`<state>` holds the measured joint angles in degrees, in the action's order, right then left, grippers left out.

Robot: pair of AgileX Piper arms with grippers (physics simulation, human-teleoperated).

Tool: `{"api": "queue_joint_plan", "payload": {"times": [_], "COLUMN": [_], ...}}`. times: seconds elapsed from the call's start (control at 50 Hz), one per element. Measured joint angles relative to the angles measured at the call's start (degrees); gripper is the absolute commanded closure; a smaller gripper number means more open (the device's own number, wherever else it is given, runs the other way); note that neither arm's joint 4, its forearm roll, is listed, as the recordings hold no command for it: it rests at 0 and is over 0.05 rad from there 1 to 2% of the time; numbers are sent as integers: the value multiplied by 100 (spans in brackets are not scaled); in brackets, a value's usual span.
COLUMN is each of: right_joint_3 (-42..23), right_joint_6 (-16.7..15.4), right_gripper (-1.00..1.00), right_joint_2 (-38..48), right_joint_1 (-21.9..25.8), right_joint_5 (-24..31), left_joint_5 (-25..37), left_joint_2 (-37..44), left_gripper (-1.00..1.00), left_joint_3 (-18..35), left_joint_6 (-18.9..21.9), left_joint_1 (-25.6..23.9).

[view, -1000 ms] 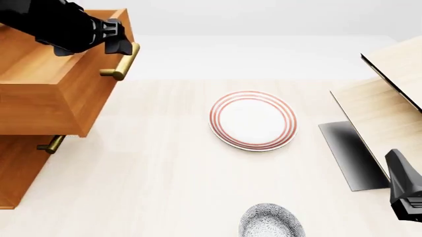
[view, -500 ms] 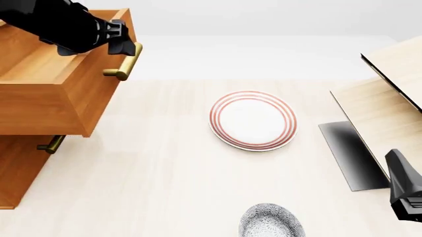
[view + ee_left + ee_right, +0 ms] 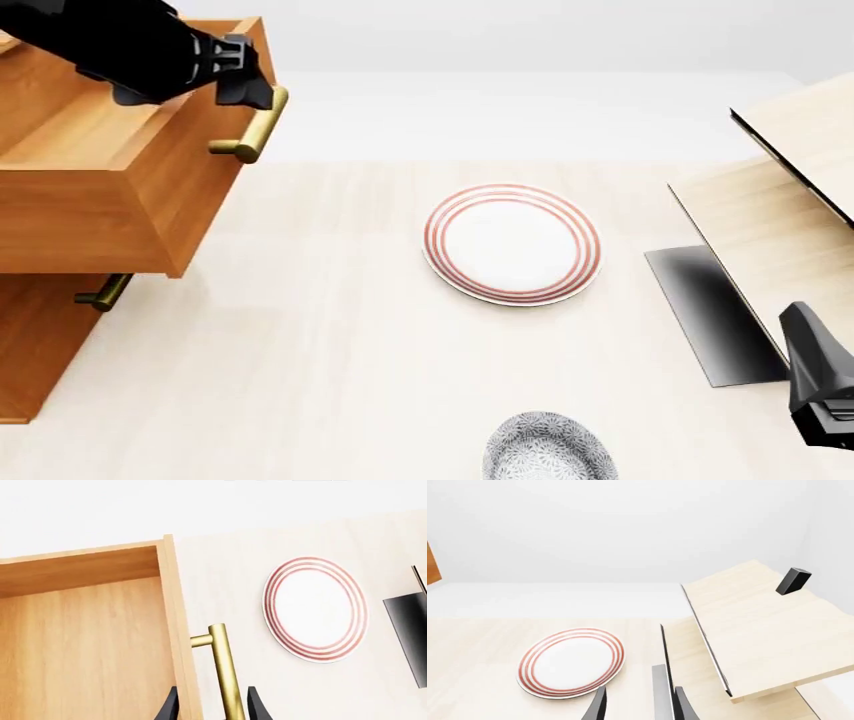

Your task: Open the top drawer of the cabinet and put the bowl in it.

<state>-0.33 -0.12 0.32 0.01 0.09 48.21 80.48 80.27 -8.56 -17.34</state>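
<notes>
Front view, nearest first: we are seeing the bowl [image 3: 549, 447] sitting at the near table edge, partly cropped by the frame, grey-blue speckled, upright, nothing touching it. Our right gripper [image 3: 823, 410] is hanging at the near right corner, well apart from the bowl; only its black body is showing here. Right wrist view is showing two dark fingertips [image 3: 598, 706] with a gap between them and nothing inside, so we are reading them as spread and empty.

Further out, the plate [image 3: 513, 242] with red rings is lying flat mid-table, beyond the bowl. Right of it a dark flat panel [image 3: 707, 312] is lying at the foot of the pale wood structure [image 3: 781, 200].

On the left, the cabinet [image 3: 40, 340] is standing with the top drawer [image 3: 100, 180] pulled out over the table; its inside is bare wood. A lower drawer handle [image 3: 102, 292] is peeking out beneath it.

Farthest, our left gripper [image 3: 247, 88] is sitting at the top drawer's brass handle [image 3: 251, 126]. Left wrist view is showing the fingertips [image 3: 257, 707] on either side of the bar [image 3: 224, 672], one over the drawer's inside. They are looking slightly clear of the brass, so we cannot tell whether they are pinching it.
</notes>
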Motion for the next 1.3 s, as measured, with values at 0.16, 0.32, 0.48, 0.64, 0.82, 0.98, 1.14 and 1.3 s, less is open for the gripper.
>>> {"api": "queue_joint_plan", "payload": {"times": [0.16, 0.32, 0.48, 0.64, 0.82, 0.98, 1.14, 1.3], "right_joint_3": [0, 0, 0, 0, 0, 0, 0, 0], "right_joint_6": [0, 0, 0, 0, 0, 0, 0, 0], "right_gripper": [-100, -100, -100, -100, -100, -100, -100, -100], "right_joint_2": [0, 0, 0, 0, 0, 0, 0, 0], "right_joint_1": [0, 0, 0, 0, 0, 0, 0, 0], "right_joint_5": [0, 0, 0, 0, 0, 0, 0, 0], "left_joint_5": [138, 317, 522, 699, 860, 943, 948, 920], "left_joint_2": [-46, -119, -170, -247, -380, -508, -645, -821], "left_gripper": [-100, -100, -100, -100, -100, -100, -100, -100], "left_joint_3": [213, 461, 733, 925, 1044, 1136, 1104, 973], "left_joint_6": [124, 265, 392, 513, 680, 931, 1245, 1508], "left_joint_1": [15, 50, 83, 114, 152, 150, 68, -60]}}
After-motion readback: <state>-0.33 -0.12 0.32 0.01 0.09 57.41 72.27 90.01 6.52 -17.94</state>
